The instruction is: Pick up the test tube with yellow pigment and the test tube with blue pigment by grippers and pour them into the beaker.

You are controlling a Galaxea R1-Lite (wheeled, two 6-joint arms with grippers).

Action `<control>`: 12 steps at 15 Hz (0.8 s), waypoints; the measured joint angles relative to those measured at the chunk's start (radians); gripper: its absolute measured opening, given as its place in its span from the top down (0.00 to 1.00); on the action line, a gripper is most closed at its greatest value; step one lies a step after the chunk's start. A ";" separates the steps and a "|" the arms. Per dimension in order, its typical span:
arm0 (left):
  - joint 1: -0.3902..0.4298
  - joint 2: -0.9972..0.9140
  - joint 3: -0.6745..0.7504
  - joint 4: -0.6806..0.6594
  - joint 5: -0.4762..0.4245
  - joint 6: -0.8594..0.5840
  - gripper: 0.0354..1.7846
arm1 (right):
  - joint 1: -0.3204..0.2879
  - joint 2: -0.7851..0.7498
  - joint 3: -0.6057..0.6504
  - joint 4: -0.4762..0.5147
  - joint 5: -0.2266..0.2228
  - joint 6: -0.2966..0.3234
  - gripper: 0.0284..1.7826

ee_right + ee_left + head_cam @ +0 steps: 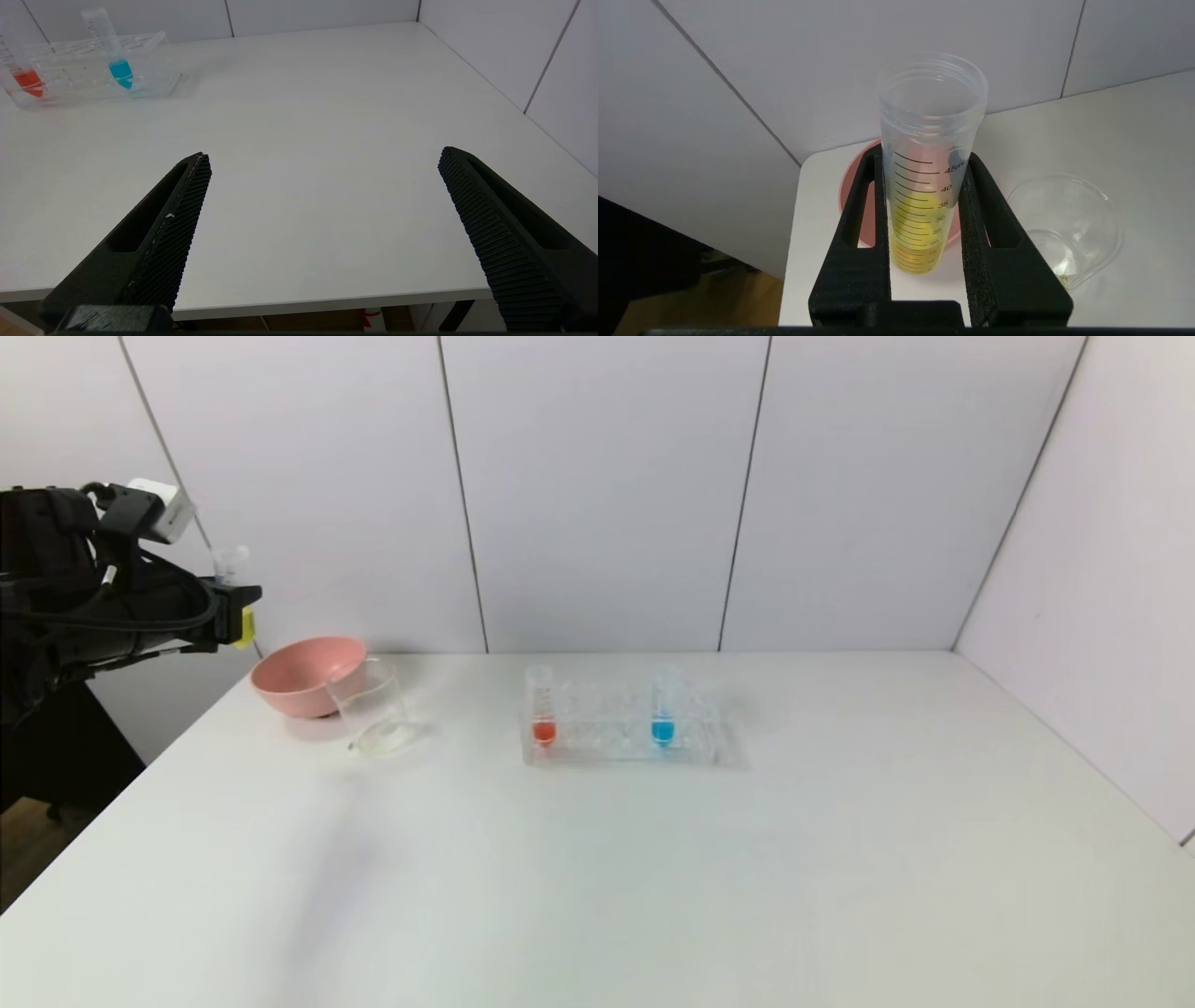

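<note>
The left gripper (pixel 924 219) grips the test tube with yellow pigment (pixel 927 177) up in the air.

In the head view it is at the upper left of the frame, above the pink bowl (pixel 306 674). The beaker (pixel 373 709) sits just beside the bowl on the white table (pixel 653 877). The test tube with blue pigment (pixel 663 707) stands in the clear rack (pixel 624 728) in the middle, apart from a tube with orange-red liquid (pixel 542 706). The right gripper (pixel 322 186) is spread wide with nothing in it, over the table's near edge.
</note>
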 joint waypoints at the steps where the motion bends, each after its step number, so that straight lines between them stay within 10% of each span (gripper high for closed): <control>1: 0.003 0.001 -0.016 0.040 -0.013 0.031 0.77 | 0.000 0.000 0.000 0.000 0.000 0.000 0.00; 12: 0.035 0.036 -0.276 0.483 -0.156 0.333 0.77 | 0.000 0.000 0.000 0.000 0.000 0.000 0.00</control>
